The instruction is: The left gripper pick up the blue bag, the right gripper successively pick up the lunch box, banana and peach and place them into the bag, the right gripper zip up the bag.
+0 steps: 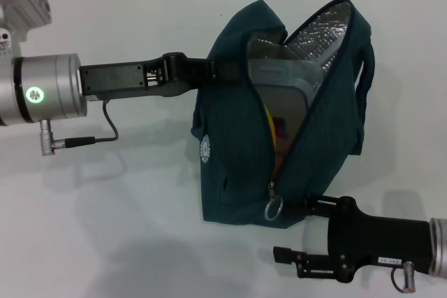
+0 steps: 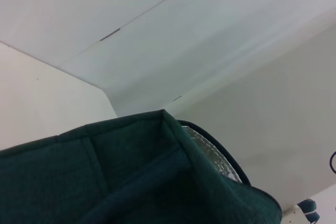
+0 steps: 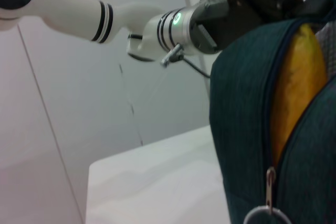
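Note:
The blue bag [image 1: 237, 151] stands upright on the white table, its mouth open and its silver foil lining [image 1: 325, 36] showing. My left gripper [image 1: 222, 69] is shut on the bag's upper left rim. Inside, the clear lunch box [image 1: 283, 82] stands on edge, and the yellow banana [image 1: 269, 129] shows in the zipper gap beside it. The peach is hidden. The ring zipper pull [image 1: 274, 209] hangs at the low end of the zipper. My right gripper [image 1: 299, 229] is open just right of that ring, at the bag's base. The right wrist view shows the banana [image 3: 294, 87] and the zipper pull [image 3: 269, 182] close up.
The white table [image 1: 105, 228] spreads around the bag, with a pale wall behind it. A black cable [image 1: 105, 130] loops under my left wrist. The bag's far handle [image 1: 364, 78] hangs on its right side.

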Controlling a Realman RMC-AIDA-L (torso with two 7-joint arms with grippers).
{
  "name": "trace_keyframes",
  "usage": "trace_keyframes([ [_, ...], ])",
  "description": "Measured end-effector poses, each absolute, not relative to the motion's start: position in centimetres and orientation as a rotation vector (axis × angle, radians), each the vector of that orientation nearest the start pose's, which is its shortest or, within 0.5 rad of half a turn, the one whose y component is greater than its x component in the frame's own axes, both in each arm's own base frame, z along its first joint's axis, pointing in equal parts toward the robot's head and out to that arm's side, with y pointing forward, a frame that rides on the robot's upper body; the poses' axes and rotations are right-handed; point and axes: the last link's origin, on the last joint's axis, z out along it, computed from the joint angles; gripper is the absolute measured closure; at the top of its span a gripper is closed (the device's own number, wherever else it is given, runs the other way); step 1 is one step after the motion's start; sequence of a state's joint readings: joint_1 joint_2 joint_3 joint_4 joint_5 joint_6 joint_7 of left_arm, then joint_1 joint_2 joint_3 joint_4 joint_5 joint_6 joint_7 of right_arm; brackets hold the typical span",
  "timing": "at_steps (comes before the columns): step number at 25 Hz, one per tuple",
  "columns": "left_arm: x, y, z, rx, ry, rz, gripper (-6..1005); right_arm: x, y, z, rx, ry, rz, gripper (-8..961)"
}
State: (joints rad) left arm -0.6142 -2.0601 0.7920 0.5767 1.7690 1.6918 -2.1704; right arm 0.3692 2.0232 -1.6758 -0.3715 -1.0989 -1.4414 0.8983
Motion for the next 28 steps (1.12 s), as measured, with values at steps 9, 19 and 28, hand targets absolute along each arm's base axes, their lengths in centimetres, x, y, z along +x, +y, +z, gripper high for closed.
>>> trace_keyframes([
  [9, -20.9, 33.5, 0.1, -2.627, -1.682, -1.125, 945, 26.8, 23.9, -7.6, -2.814, 0.427, 0.985, 224],
  [19, -20.8, 33.6, 0.0, -2.63, -1.678, -1.127, 945, 26.1, 24.3, -7.9, -2.807, 0.39, 1.0, 224],
  [28, -20.8, 33.5, 0.0, -2.629, -1.679, -1.129, 945, 24.6, 24.3, -9.3, -2.876, 0.301, 0.969, 226],
])
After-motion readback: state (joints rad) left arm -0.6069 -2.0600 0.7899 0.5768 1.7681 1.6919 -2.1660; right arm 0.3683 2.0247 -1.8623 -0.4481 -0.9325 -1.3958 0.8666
